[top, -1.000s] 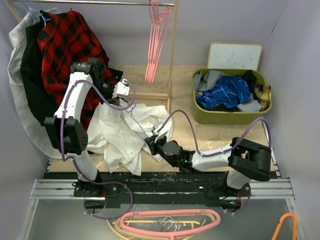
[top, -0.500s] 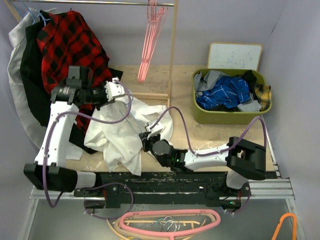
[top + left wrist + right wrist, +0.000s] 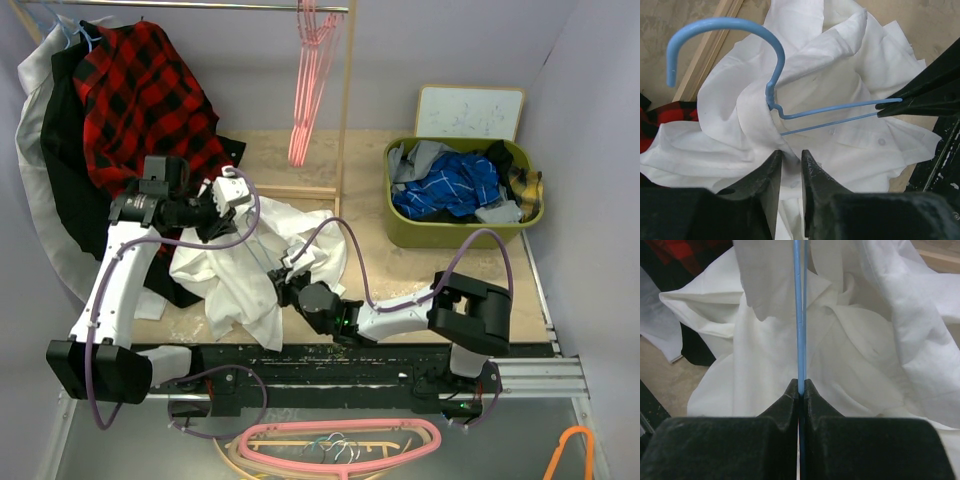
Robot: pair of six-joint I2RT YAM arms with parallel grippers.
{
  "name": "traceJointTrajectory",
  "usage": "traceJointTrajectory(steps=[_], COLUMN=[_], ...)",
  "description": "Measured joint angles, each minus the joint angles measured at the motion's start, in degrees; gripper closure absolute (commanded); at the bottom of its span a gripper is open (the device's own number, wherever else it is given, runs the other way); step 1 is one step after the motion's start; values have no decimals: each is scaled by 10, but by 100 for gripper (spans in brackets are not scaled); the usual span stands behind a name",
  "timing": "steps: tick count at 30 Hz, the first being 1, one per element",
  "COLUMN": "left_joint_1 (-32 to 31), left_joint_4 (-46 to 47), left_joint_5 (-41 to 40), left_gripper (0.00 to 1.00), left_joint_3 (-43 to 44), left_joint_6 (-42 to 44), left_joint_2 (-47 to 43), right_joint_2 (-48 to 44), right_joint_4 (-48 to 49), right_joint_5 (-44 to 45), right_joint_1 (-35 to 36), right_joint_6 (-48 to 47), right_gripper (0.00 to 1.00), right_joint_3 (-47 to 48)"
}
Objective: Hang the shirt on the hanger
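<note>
1. Fingers of the right gripper are pressed tight together on the thin light-blue wire clothes hanger. They pinch its two wire runs where these draw close at one shoulder end.
2. The left gripper is slightly open over the large plain white long-sleeved button-up cloth shirt, just below the hanger's neck. White cloth shows through the narrow slit between its fingers.
3. The hanger is held up between the two arms. Its hook stands free of the cloth, and the shirt bunches around the neck of the wire. I cannot tell whether either hanger shoulder sits inside the shirt.
4. The shirt lies crumpled on the sandy table between the arms, with its upper part held up by the hanger and the rest slumped toward the near edge.
5. The shirt looks light, soft and limp, so it is likely to sag and fold wherever it is unsupported. The collar or a shoulder seam should give a surer hold than a loose panel.
6. The hanger looks stiff but springy and smooth, so it may swivel in a one-point pinch. A hold near a corner or the neck should steady it best.
</note>
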Motion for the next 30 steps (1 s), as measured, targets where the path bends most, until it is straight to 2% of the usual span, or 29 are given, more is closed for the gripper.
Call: traceJointTrajectory(steps=[2,6,7,12,13,18,21,26,30], left_joint_1=[0,1,2,15,20,76,97,97,96], left_joint_4=[10,48,52,40,33,-36,-100,-188,-217], left_joint_5=[-2,-32,-38,-37,-31,38,80,133,148], left_gripper=[62,54,49,29,23,16,2,0,0], left_joint_3=[-5,-2,1,46,52,74,102,156,172], left_joint_6=[-17,-40,-38,23,43,200,308,451,533], left_joint_2=[-2,-3,-2,3,3,13,44,121,162], right_joint_2=[5,8,10,24,26,31,36,42,42], right_joint_4=[14,60,75,124,129,168,187,198,202], right_joint_5=[-7,-25,-30,-44,-49,-75,-81,-94,-100], right_joint_1=[0,-3,-4,-12,-15,-36,-40,-41,-41], right_joint_6=[-1,-4,-6,-20,-22,-37,-50,-64,-71], right_gripper=[100,100,100,100,100,100,100,100,100], right_joint_3=[0,-12,-19,-47,-51,-69,-76,-76,-76])
